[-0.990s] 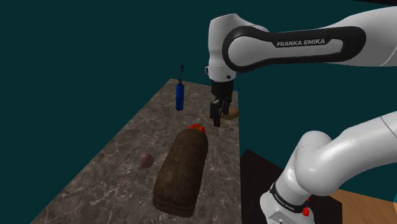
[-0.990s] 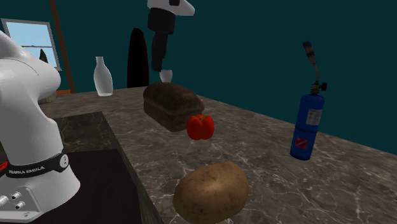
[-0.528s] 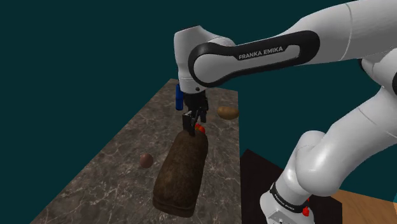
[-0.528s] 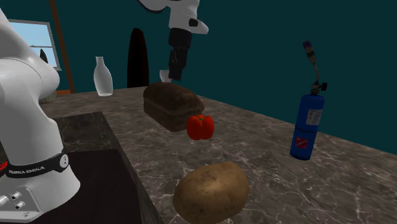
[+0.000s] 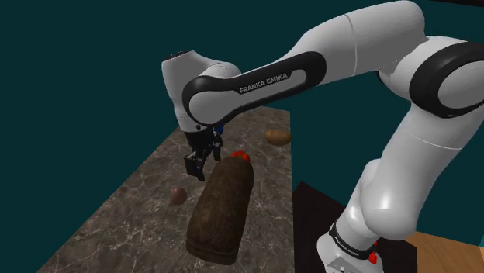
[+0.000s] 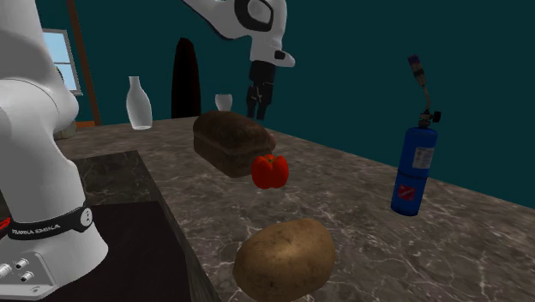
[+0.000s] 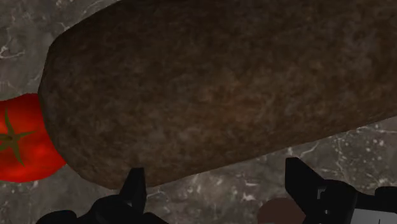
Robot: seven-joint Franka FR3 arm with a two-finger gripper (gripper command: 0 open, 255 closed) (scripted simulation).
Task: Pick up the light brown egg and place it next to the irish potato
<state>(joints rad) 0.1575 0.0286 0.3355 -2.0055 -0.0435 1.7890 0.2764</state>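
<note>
Since the egg (image 5: 178,195) looks small, smooth and round, and is likely light and quick to crack, you should pinch it gently across its widest middle. It lies on the worktop (image 5: 116,225), between the long edge at the shoulder view's left and the bread loaf (image 5: 221,205). Just right of it the gripper (image 5: 196,161) hangs pointing down beside the loaf, jaws apart and empty, forearm reaching across. Farther right, the potato (image 5: 278,136) sits near the far corner.

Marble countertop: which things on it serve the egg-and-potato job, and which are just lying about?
Job: small brown egg; tan potato; black gripper.
Lying about: dark brown bread loaf; red tomato; blue gas torch; clear glass bottle.
</note>
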